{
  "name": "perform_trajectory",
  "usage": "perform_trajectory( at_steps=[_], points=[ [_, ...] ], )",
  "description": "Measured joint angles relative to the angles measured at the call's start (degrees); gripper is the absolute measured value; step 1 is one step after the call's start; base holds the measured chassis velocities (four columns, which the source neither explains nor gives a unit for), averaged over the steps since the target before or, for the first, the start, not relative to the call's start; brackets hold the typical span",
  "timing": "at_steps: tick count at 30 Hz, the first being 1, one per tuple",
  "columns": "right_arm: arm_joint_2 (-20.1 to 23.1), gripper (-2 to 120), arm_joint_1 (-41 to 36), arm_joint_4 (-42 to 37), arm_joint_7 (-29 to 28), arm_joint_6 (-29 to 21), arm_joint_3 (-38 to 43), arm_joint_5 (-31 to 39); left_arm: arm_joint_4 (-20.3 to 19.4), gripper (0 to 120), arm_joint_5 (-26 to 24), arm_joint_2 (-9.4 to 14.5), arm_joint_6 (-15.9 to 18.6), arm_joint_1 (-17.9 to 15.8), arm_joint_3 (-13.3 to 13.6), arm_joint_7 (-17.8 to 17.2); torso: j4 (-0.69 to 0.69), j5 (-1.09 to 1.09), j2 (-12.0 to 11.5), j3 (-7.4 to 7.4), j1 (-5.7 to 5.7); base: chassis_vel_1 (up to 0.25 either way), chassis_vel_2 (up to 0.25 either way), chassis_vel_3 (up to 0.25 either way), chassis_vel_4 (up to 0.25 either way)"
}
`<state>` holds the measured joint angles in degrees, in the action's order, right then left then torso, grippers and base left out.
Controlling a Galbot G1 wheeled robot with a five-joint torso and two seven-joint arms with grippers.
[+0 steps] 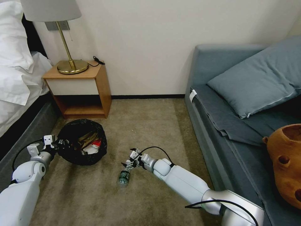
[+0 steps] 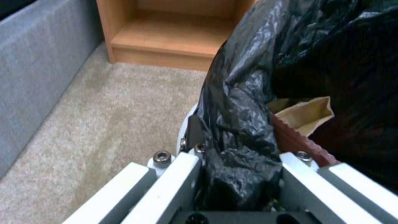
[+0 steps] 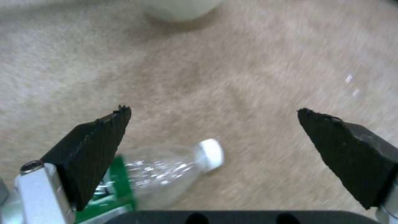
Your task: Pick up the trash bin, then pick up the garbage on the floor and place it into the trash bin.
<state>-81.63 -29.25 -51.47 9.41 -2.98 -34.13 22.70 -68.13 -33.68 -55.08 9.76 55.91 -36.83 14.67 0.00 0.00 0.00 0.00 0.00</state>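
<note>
The trash bin [image 1: 75, 138], lined with a glossy black bag [image 2: 244, 102], is tilted at the left with my left gripper [image 1: 53, 142] shut on its rim [image 2: 240, 177]. Inside it lie a brown paper bag [image 2: 307, 113], a red-and-white packet [image 1: 94, 146] and a gold-brown wrapper [image 1: 85, 138]. On the carpet lies a small clear bottle [image 1: 123, 177] with a green label and a white cap [image 3: 210, 153]. My right gripper [image 1: 129, 160] hangs open just above the bottle's cap end, one black pad [image 3: 93, 146] over the label and nothing between its fingers.
A wooden nightstand [image 1: 82, 91] with a brass lamp [image 1: 72, 64] stands behind the bin, and a bed [image 1: 18, 94] runs along the left. A grey-blue sofa [image 1: 219, 125] with a pillow [image 1: 260, 78] and a brown pot-like object [image 1: 287, 160] lines the right. Open carpet [image 1: 147, 125] lies between them.
</note>
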Motion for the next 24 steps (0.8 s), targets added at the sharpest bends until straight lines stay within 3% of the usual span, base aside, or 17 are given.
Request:
perform_trajectory(
  at_steps=[8,12,17,24],
  points=[
    [0.5,99,1.0,-4.1,-0.5,-7.6,-4.4,10.5,-0.9,1,-0.3,2.0,0.4,-0.1,-0.1,-0.8,0.00,0.00,0.0,0.00,0.00,0.000,0.000,0.000,0.000],
    [-0.5,91,3.0,-5.2,-3.4,-13.4,-8.2,18.0,-0.5,1,-0.3,2.9,0.4,-0.5,-0.1,-0.8,0.00,0.00,0.0,0.00,0.00,0.000,0.000,0.000,0.000],
    [-1.8,84,3.6,-4.2,-5.5,-14.5,-9.7,18.7,-0.4,1,-0.3,2.9,0.3,-0.7,-0.1,-0.6,0.01,0.00,0.0,0.00,0.00,0.000,0.000,0.000,0.000],
    [-2.6,82,2.7,-2.7,-8.8,-16.0,-10.1,16.7,-0.6,1,-0.4,3.0,0.3,-0.7,-0.1,-0.5,-0.01,0.00,0.0,0.00,0.00,0.000,0.000,0.000,0.000]
  ],
)
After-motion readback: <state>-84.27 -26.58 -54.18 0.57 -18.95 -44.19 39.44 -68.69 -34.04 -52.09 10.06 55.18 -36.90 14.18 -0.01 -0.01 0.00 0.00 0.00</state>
